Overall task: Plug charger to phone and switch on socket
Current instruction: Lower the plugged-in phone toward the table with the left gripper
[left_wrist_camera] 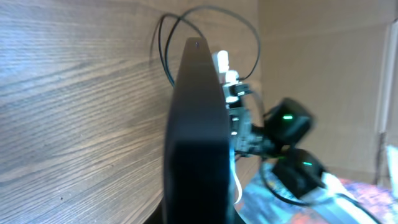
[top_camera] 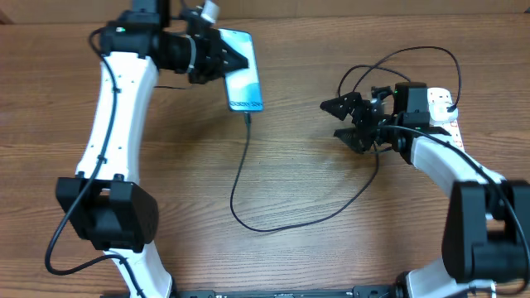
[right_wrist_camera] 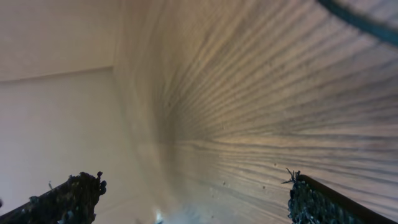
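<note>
The phone (top_camera: 245, 76) has a lit blue-white screen and is at the table's back left, with my left gripper (top_camera: 232, 56) shut on its upper part. In the left wrist view the phone (left_wrist_camera: 198, 124) shows edge-on as a dark slab between the jaws. The charger (top_camera: 242, 178), a thin black cable, meets the phone's lower end, loops across the wood and rises toward the socket (top_camera: 440, 103), a white strip mostly hidden under the right arm. My right gripper (top_camera: 340, 121) is open beside the socket, with nothing between its fingers (right_wrist_camera: 306, 198).
The cable coils in loops (top_camera: 397, 60) above the right arm. Both arm bases stand at the table's front edge. In the left wrist view the right arm (left_wrist_camera: 287, 127) shows beyond the phone, with green lights on it.
</note>
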`<action>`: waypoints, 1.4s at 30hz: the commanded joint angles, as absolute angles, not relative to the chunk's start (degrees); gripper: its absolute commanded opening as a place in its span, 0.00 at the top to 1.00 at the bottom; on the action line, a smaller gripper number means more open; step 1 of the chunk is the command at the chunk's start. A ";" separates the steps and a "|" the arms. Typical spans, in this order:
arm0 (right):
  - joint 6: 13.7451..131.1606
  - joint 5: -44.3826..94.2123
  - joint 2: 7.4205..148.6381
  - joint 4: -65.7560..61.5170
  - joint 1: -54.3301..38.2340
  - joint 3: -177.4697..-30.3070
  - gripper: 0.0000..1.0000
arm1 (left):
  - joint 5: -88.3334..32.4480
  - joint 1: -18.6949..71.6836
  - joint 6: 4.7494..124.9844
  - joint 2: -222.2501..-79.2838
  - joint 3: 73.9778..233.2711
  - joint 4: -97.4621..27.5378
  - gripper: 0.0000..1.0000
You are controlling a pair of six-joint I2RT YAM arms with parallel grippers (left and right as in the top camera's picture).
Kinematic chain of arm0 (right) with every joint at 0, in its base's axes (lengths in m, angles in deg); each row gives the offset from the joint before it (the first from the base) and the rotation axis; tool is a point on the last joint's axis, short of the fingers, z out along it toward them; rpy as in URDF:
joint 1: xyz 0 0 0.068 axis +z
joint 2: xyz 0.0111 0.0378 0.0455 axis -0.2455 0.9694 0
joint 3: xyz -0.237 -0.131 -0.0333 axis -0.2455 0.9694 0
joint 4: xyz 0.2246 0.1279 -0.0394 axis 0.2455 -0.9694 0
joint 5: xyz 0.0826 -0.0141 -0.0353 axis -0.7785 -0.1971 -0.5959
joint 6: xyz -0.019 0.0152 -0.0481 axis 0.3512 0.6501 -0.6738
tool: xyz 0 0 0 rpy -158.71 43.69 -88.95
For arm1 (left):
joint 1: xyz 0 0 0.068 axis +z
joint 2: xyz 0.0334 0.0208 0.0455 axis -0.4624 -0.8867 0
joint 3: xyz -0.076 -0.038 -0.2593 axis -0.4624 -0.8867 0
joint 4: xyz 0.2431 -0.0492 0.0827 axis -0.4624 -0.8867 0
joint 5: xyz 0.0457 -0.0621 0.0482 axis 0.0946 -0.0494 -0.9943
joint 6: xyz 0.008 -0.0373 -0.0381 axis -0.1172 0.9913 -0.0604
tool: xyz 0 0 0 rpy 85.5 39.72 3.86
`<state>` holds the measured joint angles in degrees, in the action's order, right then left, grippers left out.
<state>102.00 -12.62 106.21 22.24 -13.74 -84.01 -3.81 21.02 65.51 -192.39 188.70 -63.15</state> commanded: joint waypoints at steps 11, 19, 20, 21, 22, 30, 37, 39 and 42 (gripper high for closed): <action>92.89 4.42 84.16 9.02 -13.98 -84.51 0.00 | -5.32 12.82 69.47 -202.73 189.25 -59.76 0.96; 92.52 5.06 79.90 5.76 -13.96 -84.51 0.00 | -5.63 8.32 74.52 -210.64 189.25 -54.86 0.96; 92.52 4.95 79.90 5.52 -13.96 -84.51 0.00 | -6.74 7.64 74.60 -211.26 189.25 -54.69 0.96; 92.52 4.86 79.90 5.28 -13.96 -84.51 0.01 | -8.14 7.05 75.06 -211.85 189.25 -54.58 0.96; 92.54 4.86 79.90 4.93 -13.96 -84.51 0.00 | -9.93 6.38 75.76 -212.20 189.25 -54.51 0.96; 92.54 4.84 79.90 3.57 -13.96 -84.51 0.00 | -15.77 2.81 80.29 -214.16 189.25 -51.08 0.96; 92.52 4.86 79.90 2.22 -13.96 -84.51 0.00 | -16.77 2.38 80.31 -216.09 189.25 -51.21 0.96; 92.52 4.86 79.90 2.18 -13.96 -84.51 0.00 | -16.80 2.38 80.31 -216.85 189.25 -51.54 0.96; 92.52 4.86 79.90 2.18 -13.96 -84.51 0.00 | -16.71 2.38 80.31 -218.45 189.25 -51.91 0.96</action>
